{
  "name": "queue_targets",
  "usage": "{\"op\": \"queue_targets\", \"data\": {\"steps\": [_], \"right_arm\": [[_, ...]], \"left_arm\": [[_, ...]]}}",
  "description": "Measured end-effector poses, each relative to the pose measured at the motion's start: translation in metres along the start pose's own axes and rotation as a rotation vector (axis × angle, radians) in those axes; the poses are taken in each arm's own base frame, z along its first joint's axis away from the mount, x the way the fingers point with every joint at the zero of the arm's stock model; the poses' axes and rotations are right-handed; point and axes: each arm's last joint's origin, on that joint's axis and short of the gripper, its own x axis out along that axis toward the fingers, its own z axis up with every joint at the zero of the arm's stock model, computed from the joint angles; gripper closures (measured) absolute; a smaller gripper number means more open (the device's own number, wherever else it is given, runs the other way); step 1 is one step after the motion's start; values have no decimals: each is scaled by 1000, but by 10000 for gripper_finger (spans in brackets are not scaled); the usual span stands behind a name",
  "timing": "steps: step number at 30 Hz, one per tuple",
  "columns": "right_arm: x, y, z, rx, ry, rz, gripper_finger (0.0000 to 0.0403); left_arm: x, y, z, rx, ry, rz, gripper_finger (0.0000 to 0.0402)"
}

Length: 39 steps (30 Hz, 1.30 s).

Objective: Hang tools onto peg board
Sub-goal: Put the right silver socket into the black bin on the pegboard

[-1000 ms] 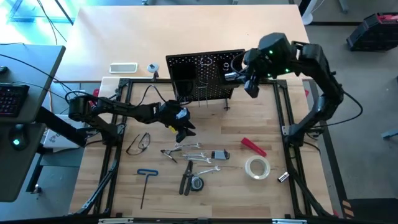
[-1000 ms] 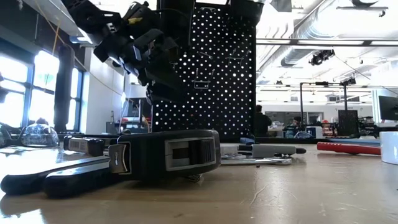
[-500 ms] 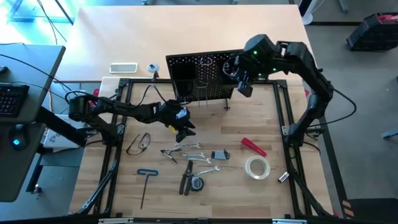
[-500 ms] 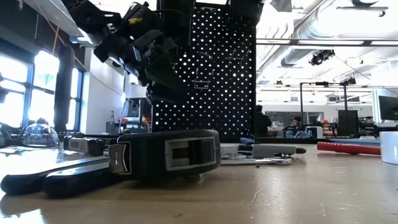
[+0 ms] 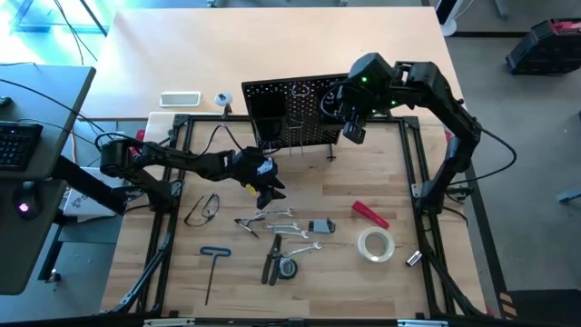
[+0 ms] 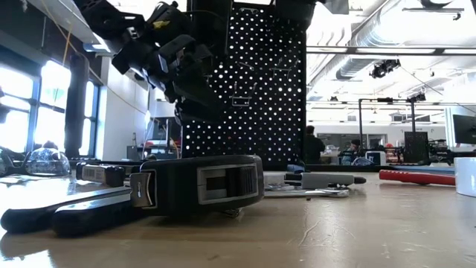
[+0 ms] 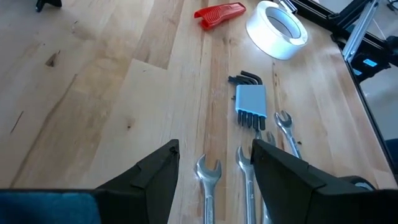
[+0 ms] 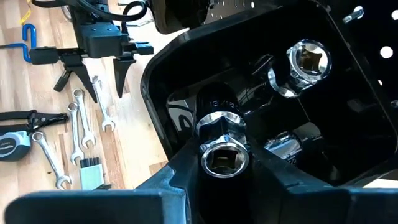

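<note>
The black peg board [image 5: 295, 109] stands upright at the table's far middle. My right gripper [image 5: 350, 123] hangs at the board's right end, over a black bin [image 8: 186, 68] that holds two chrome sockets [image 8: 309, 59]. It is shut on a third socket [image 8: 222, 149]. My left gripper [image 5: 269, 192] hovers open above the silver wrenches [image 7: 208, 177] at mid-table; nothing is between its fingers. Loose on the wood lie safety glasses [image 5: 203, 209], a blue T-handle hex key [image 5: 214, 254], pliers [image 5: 271, 265], a red-handled tool [image 5: 369, 213] and a tape roll [image 5: 375, 244]. My right gripper pinches the socket by its round sides [image 8: 205, 134] between the two fingers. The fingers slant down from the table's right side. The socket's open end faces up toward the wrist, and it hangs clear above the bin's opening.
A hex key set [image 7: 250, 102] lies beside the wrenches, and a tape measure [image 6: 197, 186] sits near the front edge. A small silver piece [image 5: 413, 259] lies at the right. A white slab [image 5: 180, 98] rests beyond the frame. Bare wood lies between board and tools.
My right gripper has moved toward the table's left and a little down, tipping further downward, and now stands over the bin at the board's right end with the socket still between its fingers.
</note>
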Motion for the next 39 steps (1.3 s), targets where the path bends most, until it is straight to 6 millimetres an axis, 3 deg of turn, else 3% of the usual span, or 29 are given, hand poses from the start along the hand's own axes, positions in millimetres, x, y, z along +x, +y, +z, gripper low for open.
{"op": "queue_targets", "data": {"steps": [9, 20, 30, 39], "right_arm": [[0, 1, 2, -4, -21, 0, 306], [-1, 3, 5, -32, -48, -18, 253], [-1, 3, 5, -39, -47, -26, 268], [-1, 0, 6, -69, -46, -129, 317]], "left_arm": [[0, 0, 0, 0, 0, 0, 209], [0, 0, 0, -1, 0, 1, 209], [0, 0, 0, 0, -1, 4, 209], [0, 0, 0, 0, -1, 5, 209]]}}
